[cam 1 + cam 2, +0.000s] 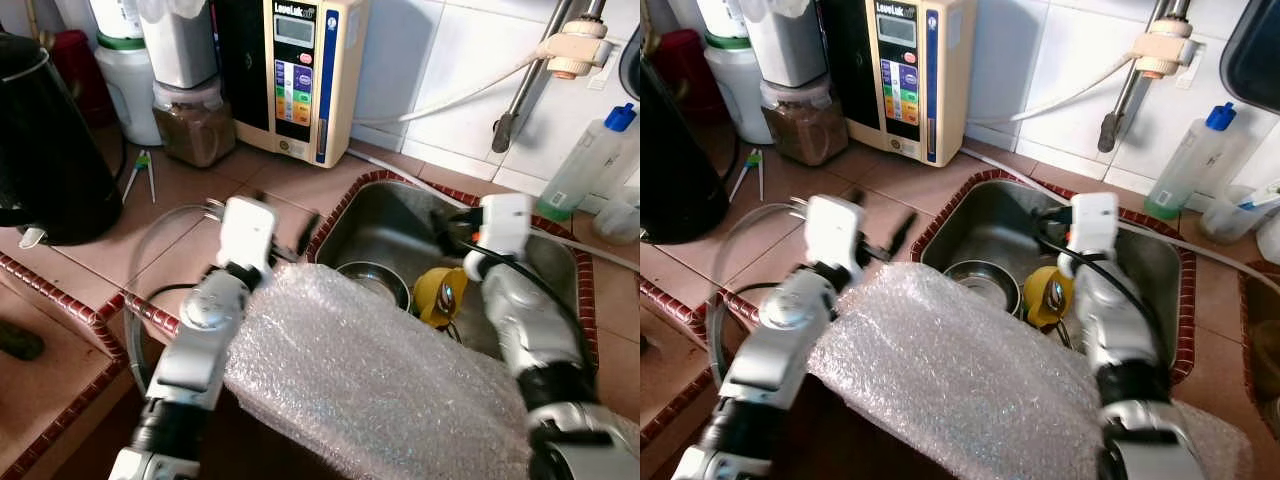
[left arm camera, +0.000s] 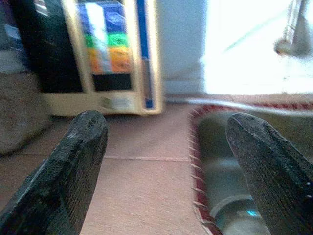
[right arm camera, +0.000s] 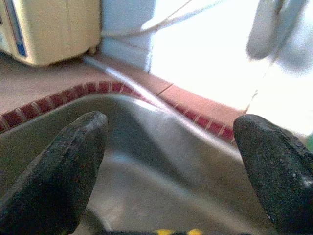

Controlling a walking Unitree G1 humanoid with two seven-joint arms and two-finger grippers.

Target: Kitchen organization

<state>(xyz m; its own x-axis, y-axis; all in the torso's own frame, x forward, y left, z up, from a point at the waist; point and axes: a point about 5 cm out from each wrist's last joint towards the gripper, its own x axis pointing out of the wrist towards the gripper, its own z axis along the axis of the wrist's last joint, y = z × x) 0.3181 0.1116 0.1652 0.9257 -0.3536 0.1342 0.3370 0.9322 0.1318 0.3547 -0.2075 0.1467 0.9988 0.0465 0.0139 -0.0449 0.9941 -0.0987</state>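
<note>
My left gripper (image 2: pixel 166 161) has its fingers spread wide over the tabletop (image 1: pixel 200 190) at the sink (image 1: pixel 385 215) rim; my right gripper (image 3: pixel 171 166), fingers wide too, hangs above the basin. A metal bowl (image 1: pixel 372 280) and yellow cup (image 1: pixel 440 293) sit inside, bubble wrap (image 1: pixel 370 380) just beside them.

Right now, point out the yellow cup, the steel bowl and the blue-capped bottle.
yellow cup (image 1: pixel 441 291), left eye view, its side.
steel bowl (image 1: pixel 372 279), left eye view, its rim.
blue-capped bottle (image 1: pixel 585 167), left eye view, its body.
</note>
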